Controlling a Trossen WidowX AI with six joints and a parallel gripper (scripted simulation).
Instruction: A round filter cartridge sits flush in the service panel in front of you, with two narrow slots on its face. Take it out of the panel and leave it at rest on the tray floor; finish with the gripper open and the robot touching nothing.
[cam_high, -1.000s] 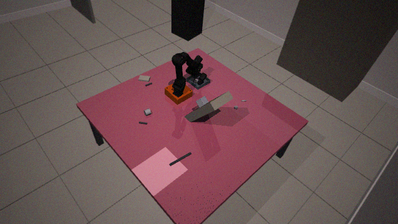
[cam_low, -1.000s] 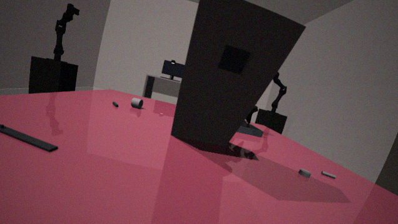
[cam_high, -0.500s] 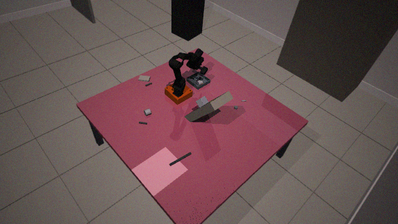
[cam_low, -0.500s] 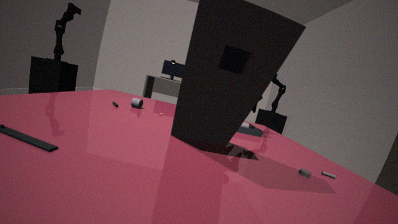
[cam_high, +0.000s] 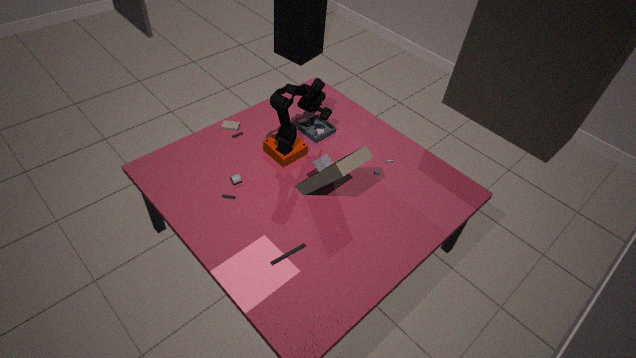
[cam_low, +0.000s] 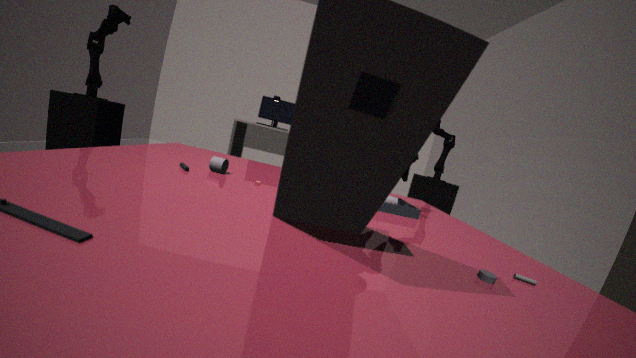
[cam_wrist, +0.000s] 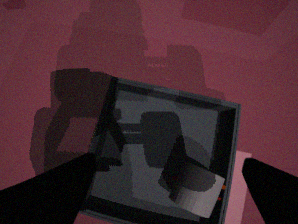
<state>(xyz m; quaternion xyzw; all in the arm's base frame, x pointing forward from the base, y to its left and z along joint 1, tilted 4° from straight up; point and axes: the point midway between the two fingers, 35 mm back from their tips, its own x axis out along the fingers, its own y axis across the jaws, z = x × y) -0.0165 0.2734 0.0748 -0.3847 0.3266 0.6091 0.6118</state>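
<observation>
The round filter cartridge is out of the panel, inside the grey tray. In the wrist view it lies on its side near the tray's lower right corner, partly in shadow, with small orange marks at its right end. Whether it touches the tray wall is unclear. My gripper is wide open and empty above the tray, with a finger to either side of the view. The service panel leans on the table; its slotted face side is hidden.
The orange arm base stands beside the tray. A light grey block is by the panel. A white cylinder, a long dark bar, a grey disc and several small pieces lie around the table.
</observation>
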